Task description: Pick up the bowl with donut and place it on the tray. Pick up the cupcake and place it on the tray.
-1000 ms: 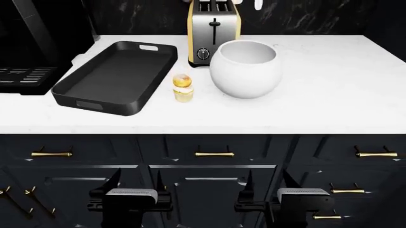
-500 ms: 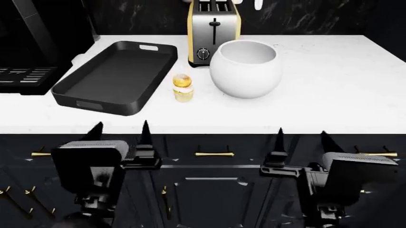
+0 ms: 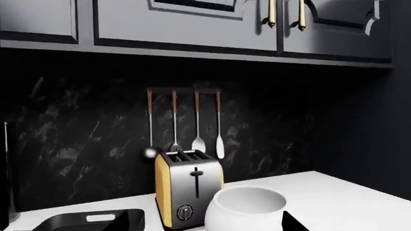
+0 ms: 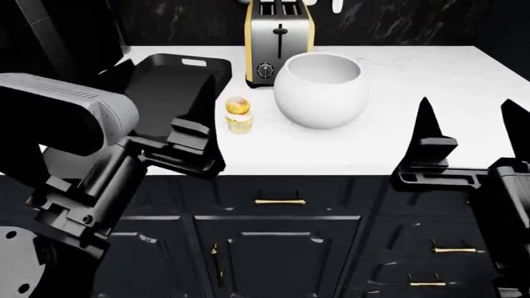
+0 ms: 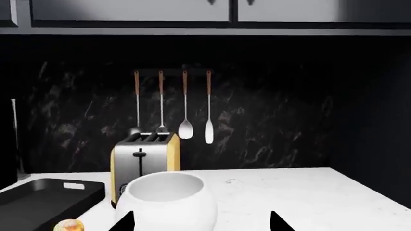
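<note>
The white bowl (image 4: 321, 90) stands on the white counter right of the cupcake (image 4: 238, 115); its inner bottom is hidden, so no donut shows. The black tray (image 4: 195, 61) lies at the left, partly hidden behind my left gripper (image 4: 162, 82), which is open and empty in front of the counter. My right gripper (image 4: 472, 107) is open and empty in front of the counter at the right. In the right wrist view the bowl (image 5: 168, 199) sits ahead between the fingertips (image 5: 124, 223), with the cupcake (image 5: 69, 225) and tray (image 5: 48, 198) beside it. The left wrist view shows the bowl (image 3: 247, 209) and the tray (image 3: 90, 221).
A steel and gold toaster (image 4: 279, 40) stands just behind the bowl, against the dark marble wall. Several utensils (image 5: 185, 106) hang on a rail above it. Dark drawers with gold handles (image 4: 279, 202) run below the counter's front edge.
Both arms have risen from in front of the cabinets to counter height, the left gripper now hiding part of the tray. Bowl, cupcake and tray have not moved.
</note>
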{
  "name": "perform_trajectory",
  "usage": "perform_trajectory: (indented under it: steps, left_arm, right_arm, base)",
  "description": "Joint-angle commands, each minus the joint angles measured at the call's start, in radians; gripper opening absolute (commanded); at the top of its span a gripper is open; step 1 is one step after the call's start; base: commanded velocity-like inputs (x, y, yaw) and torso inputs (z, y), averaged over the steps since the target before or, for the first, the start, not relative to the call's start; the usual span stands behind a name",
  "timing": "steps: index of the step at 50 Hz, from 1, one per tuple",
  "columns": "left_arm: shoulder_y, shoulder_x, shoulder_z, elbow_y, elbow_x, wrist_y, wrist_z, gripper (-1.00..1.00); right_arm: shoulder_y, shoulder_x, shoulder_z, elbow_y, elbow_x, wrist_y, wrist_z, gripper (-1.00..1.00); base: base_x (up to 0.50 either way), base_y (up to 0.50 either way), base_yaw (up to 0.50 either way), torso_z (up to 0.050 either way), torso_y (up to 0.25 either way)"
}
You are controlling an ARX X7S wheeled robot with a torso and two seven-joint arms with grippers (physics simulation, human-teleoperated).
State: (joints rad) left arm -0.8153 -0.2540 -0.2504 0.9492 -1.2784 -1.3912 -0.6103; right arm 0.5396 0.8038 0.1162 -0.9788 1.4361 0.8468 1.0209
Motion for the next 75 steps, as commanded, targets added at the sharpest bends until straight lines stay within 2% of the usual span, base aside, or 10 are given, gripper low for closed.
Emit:
perform_trajectory:
  steps: [1, 7, 17, 33, 59, 63, 67, 72, 75]
  left_arm:
    - [-0.059, -0.014, 0.005, 0.037, -0.096, -0.060, -0.061, 1.00]
    - [-0.062, -0.025, 0.008, 0.040, -0.146, -0.053, -0.107, 1.00]
    - [-0.038, -0.036, 0.031, 0.034, -0.107, -0.027, -0.083, 1.00]
    - [-0.059, -0.053, 0.064, 0.015, -0.154, -0.011, -0.144, 1.00]
    - [-0.032, -0.075, 0.098, 0.016, -0.141, 0.040, -0.153, 1.00]
    - [0.062, -0.039, 0.091, 0.009, -0.118, 0.074, -0.144, 1.00]
    - [0.238, 0.024, 0.090, 0.038, -0.150, 0.099, -0.217, 1.00]
    - [0.327, 0.049, 0.136, 0.075, -0.239, 0.090, -0.369, 1.00]
    - [0.380, 0.064, 0.185, 0.081, -0.217, 0.061, -0.397, 1.00]
  right_arm:
    - [0.031, 0.072, 0.037, -0.036, 0.147, 0.017, 0.082, 1.00]
    - [0.024, 0.081, 0.051, -0.040, 0.159, 0.007, 0.080, 1.00]
    - [0.023, 0.097, 0.054, -0.046, 0.168, 0.009, 0.080, 1.00]
    - [-0.004, 0.104, 0.075, -0.055, 0.156, 0.010, 0.074, 1.00]
    - [-0.014, 0.090, 0.061, -0.049, 0.108, 0.020, 0.073, 1.00]
    - [-0.017, 0.087, 0.058, -0.044, 0.094, 0.023, 0.073, 1.00]
    - [-0.024, 0.097, 0.065, -0.047, 0.103, 0.020, 0.079, 1.00]
    - [-0.039, 0.098, 0.075, -0.050, 0.094, 0.016, 0.071, 1.00]
    - [-0.043, 0.089, 0.073, -0.046, 0.079, 0.015, 0.058, 1.00]
  base:
    - [0.24, 0.00, 0.00, 0.000, 0.000]
    - [0.27, 0.00, 0.00, 0.000, 0.000]
    - [0.29, 0.00, 0.00, 0.000, 0.000]
    - [0.29, 0.00, 0.00, 0.000, 0.000]
    - [0.21, 0.00, 0.00, 0.000, 0.001]
    - [0.00, 0.00, 0.00, 0.000, 0.000]
    - [0.00, 0.00, 0.00, 0.000, 0.000]
    - [0.00, 0.00, 0.00, 0.000, 0.000]
    - [0.00, 0.00, 0.00, 0.000, 0.000]
